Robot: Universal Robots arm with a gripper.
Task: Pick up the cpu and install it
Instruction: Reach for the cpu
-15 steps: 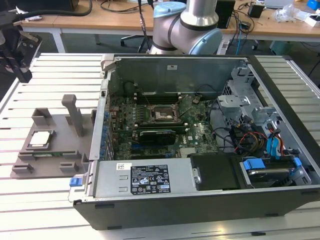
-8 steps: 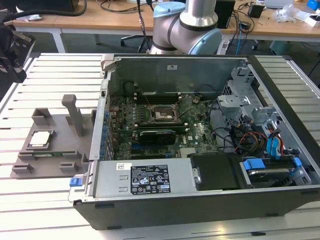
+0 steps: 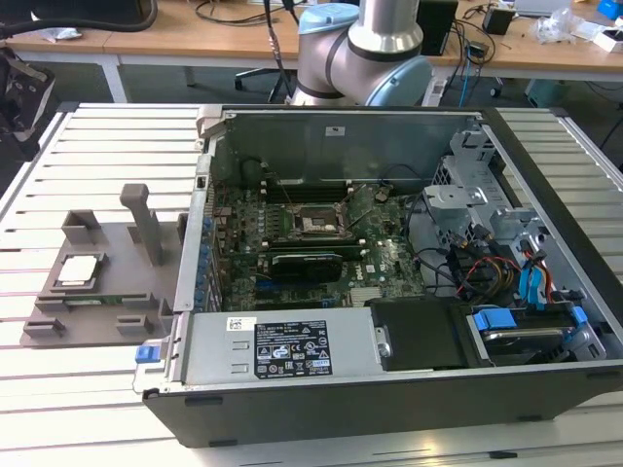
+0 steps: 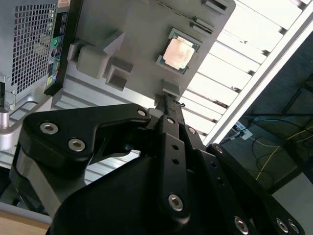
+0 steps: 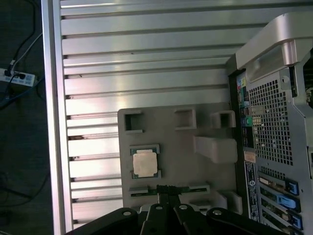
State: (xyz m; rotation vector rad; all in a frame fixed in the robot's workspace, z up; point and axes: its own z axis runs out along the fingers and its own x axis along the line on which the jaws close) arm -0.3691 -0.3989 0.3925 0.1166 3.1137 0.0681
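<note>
The cpu (image 3: 80, 270), a small square chip with a shiny metal top, lies flat in a recess of the grey plastic tray (image 3: 122, 302) at the exterior view's left. Both wrist views look down on the cpu (image 4: 179, 50) (image 5: 145, 163) from well above. My gripper (image 4: 166, 102) (image 5: 165, 190) hangs over the tray's edge, a short way from the chip and not touching it. Its black fingers meet at the tips, shut on nothing. The black socket frame (image 3: 313, 226) sits on the motherboard inside the open computer case (image 3: 389, 292).
The tray (image 5: 195, 127) carries upright posts (image 3: 146, 222) and blocks around the chip. The case's perforated back panel (image 5: 274, 122) rises right beside it. Both rest on a slatted metal table (image 3: 97, 146). The arm's base (image 3: 375, 49) stands behind the case. Cables and drive bays crowd the case's right side.
</note>
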